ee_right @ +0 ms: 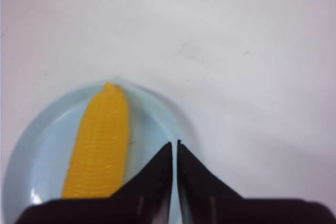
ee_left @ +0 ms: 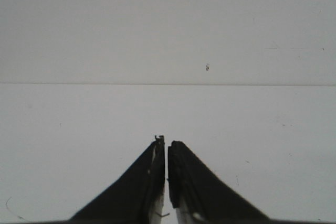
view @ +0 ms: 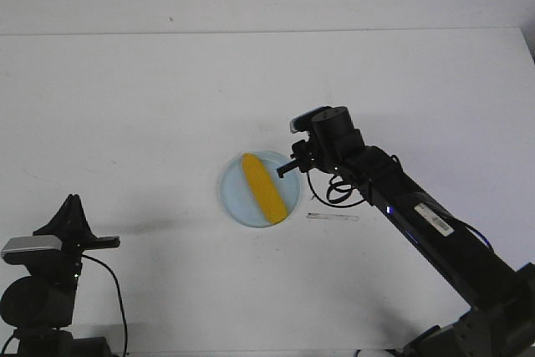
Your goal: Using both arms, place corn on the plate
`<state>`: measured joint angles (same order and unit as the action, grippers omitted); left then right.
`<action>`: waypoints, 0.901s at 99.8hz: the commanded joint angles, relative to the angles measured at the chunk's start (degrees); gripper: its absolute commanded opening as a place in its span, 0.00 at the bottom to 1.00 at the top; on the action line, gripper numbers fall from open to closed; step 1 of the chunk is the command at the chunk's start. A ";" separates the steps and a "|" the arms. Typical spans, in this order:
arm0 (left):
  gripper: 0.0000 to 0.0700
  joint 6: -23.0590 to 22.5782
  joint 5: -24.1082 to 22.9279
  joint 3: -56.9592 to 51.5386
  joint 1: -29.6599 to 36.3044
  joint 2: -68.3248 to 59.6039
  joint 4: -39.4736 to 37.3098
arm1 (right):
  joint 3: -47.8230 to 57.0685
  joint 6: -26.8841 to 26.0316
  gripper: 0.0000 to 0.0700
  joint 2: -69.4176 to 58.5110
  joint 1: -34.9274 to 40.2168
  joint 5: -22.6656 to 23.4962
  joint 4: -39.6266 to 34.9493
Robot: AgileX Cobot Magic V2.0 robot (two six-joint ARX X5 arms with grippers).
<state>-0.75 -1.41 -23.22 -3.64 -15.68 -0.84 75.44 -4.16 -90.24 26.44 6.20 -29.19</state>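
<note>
Front view: corn (view: pixel 262 187) lies flat inside the plate (view: pixel 230 192), running from far-left to near-right across it, nearly spanning it; plate sits mid-table. Right gripper (view: pixel 286 170) hangs just beside the plate's right rim, above it, not touching the corn; the right arm reaches in from near-right. Left gripper (view: pixel 72 206) is parked at near-left, well apart from the plate. A thin pale strip (view: pixel 332 216) lies on the table (view: pixel 125 106) just right of the plate. Left wrist view: left gripper (ee_left: pixel 166 148) with jaws pressed together on nothing, only bare table ahead. Right wrist view: right gripper (ee_right: pixel 174 148) jaws clenched tip to tip, empty, over the plate's (ee_right: pixel 47 129) rim beside the corn (ee_right: pixel 100 140), which rests wholly inside the rim with its tapered tip pointing away. Judgement: placement looks done, step in hand is clearing the right arm. Do it well by lifting straight up first, then pulling back to the near right, keeping the fingers off the rim so the light plate doesn't slide or tip and the smooth cob doesn't roll. Left arm needs no move.
</note>
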 commanded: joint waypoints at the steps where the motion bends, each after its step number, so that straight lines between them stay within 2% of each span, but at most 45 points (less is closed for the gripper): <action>1: 0.00 -0.72 -0.13 -0.37 -0.15 0.07 -0.72 | -0.61 1.42 0.00 2.01 -1.14 -0.26 0.70; 30: 0.00 -0.72 -0.13 -0.37 -0.15 0.07 -0.72 | -13.90 1.20 0.00 15.21 -8.70 -0.33 6.03; 56: 0.00 -0.72 -0.13 -0.37 -0.15 0.07 -0.72 | -25.90 1.20 0.00 29.31 -18.67 -1.03 8.79; 66: 0.00 -0.72 -0.13 -0.37 -0.15 0.07 -0.72 | -29.59 1.20 0.00 33.57 -21.57 -3.80 9.88; 82: 0.00 -0.72 -0.13 -0.37 -0.15 0.07 -0.72 | -34.77 1.20 0.00 39.28 -24.24 -11.10 11.39; 90: 0.00 -0.72 -0.13 -0.37 -0.15 0.07 -0.72 | -38.40 1.22 0.00 42.49 -25.18 -12.72 13.40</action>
<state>-0.75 -1.41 -23.22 -3.64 -15.68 -0.84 38.98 -3.18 -49.56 1.76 -5.52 -17.30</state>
